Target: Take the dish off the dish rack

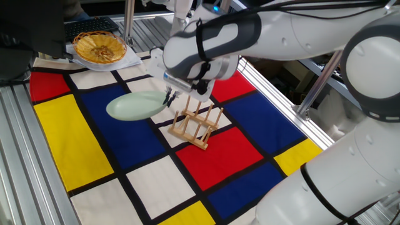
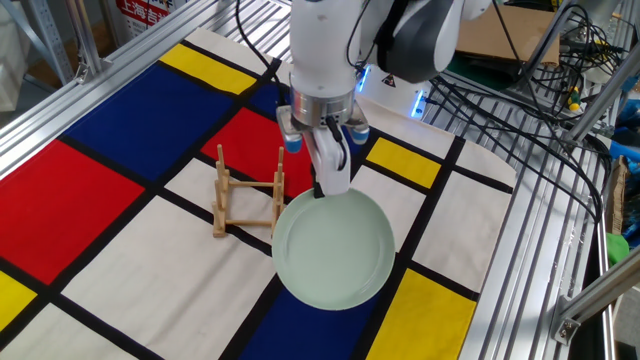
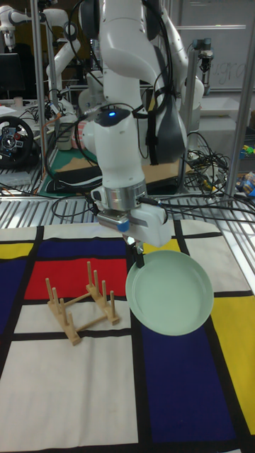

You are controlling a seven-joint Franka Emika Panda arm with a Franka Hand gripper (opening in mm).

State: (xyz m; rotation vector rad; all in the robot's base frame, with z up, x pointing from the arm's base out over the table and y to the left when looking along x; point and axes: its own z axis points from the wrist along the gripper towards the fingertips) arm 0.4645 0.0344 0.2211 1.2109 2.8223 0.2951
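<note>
The fingers pinch the near rim of the dish, one above and one below the edge; the dish hangs from that grip alone, face up and nearly level, tipped slightly, clear of the worktop beneath it; in the tall fixed view the same dish shows as a pale mint disc held out to the right of the dish rack, with the fingers clamped at its upper left edge. The dish rack stands empty on the white and red squares of the checked cloth, its dowel pegs upright on two base rails; the dish is off it, just beside it, the rim close to the nearest pegs; whether rim and pegs touch cannot be told. In one fixed view the dish floats over a blue square, the dish rack just to its right, and the fingers meet the rim between the two. A yellow woven basket sits on a white sheet at the far corner of the worktop, well apart from the rack.
</note>
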